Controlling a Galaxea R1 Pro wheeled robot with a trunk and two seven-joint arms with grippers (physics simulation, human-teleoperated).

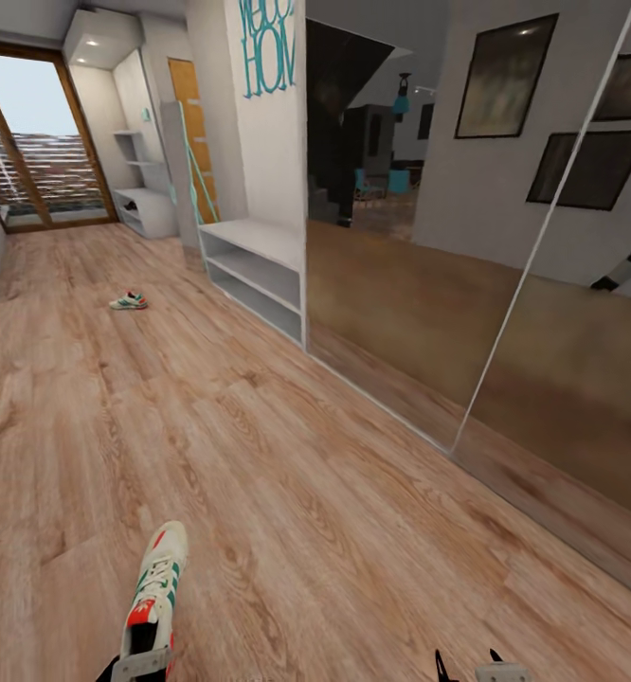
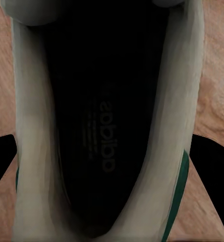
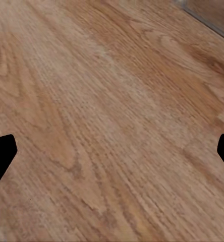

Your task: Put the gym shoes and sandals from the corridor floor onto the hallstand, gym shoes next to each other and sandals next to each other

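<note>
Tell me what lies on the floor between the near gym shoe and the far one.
Nothing: head view shows bare wood floor between the held gym shoe and the far gym shoe.

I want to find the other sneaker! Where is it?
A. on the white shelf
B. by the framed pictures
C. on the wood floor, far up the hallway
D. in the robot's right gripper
C: the second sneaker lies on the wood floor, out in front of the low white shelf.

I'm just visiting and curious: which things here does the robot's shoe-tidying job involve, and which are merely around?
Part of the job:
- gym shoe in the left claw
- second gym shoe on the corridor floor
- far hallstand

Just around:
- low white shelving
- mirrored doors
- wall pictures
</note>
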